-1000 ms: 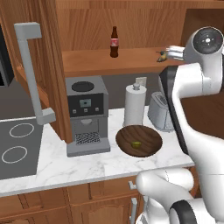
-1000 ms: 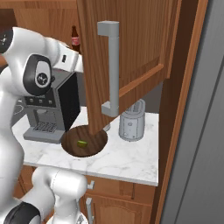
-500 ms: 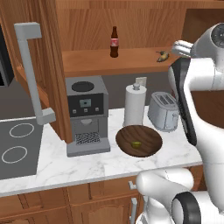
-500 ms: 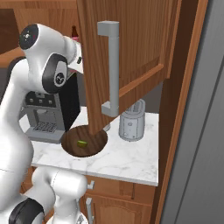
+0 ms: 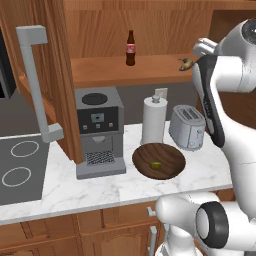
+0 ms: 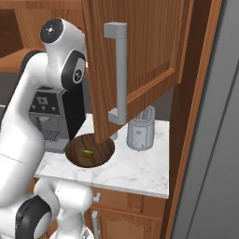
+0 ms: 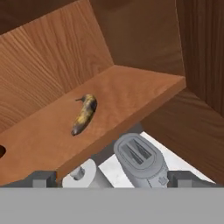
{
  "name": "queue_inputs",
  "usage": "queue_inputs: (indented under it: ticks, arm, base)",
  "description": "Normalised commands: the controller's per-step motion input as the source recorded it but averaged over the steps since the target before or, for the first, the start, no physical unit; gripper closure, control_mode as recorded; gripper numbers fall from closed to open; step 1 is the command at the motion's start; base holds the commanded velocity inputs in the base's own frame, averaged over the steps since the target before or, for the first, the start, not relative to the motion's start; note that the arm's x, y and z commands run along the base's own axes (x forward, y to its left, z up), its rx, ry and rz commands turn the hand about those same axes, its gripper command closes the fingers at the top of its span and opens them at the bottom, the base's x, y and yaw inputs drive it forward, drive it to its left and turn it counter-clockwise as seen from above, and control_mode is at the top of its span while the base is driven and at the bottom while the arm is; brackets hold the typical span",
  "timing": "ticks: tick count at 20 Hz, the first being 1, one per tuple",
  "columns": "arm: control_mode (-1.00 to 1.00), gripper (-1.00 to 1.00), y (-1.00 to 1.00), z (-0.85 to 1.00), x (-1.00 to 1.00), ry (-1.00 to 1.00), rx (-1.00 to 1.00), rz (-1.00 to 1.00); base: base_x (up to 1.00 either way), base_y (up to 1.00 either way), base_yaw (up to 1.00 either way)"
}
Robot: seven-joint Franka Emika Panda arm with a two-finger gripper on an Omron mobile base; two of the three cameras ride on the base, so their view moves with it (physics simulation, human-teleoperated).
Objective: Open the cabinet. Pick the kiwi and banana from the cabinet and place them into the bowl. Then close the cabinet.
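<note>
Jaws wide, holding nothing. I see the banana [image 7: 84, 114] on the cabinet [image 7: 131, 94] shelf, ahead of the gripper [image 7: 112, 178], well apart.

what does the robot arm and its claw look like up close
The arm is glossy white with rounded, bulging segments, dark grey to black bands and round dark caps at the joints. No loose cables show. The claw ends in two small, blocky dark grey finger tips.

Two rear base views over one counter [image 5: 100, 187]; hand view close above cabinet [image 7: 131, 92] shelf.
</note>
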Motion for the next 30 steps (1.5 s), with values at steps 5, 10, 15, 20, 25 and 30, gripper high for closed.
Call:
queue_inputs:
  ticks: [5, 10, 15, 20, 25, 30]
  arm:
    - [-1.00, -1.00, 0.00, 0.00, 0.50, 0.00, 0.07, 0.02]
    - [-1.00, -1.00, 0.00, -0.09, 0.28, 0.00, -0.01, 0.02]
    - [-1.00, -1.00, 0.00, -0.18, 0.28, 0.00, -0.04, 0.04]
    - [-1.00, -1.00, 0.00, -0.21, 0.41, 0.00, -0.02, 0.05]
    - [-1.00, -1.00, 0.00, -0.22, 0.53, 0.00, -0.03, 0.04]
    - [-1.00, -1.00, -0.01, -0.21, 0.52, 0.01, -0.03, 0.04]
  base:
    - [0.00, 0.00, 0.00]
    - [0.00, 0.00, 0.00]
    - [0.00, 0.00, 0.00]
    - [0.00, 0.00, 0.00]
    - [0.00, 0.00, 0.00]
    - [0.00, 0.00, 0.00]
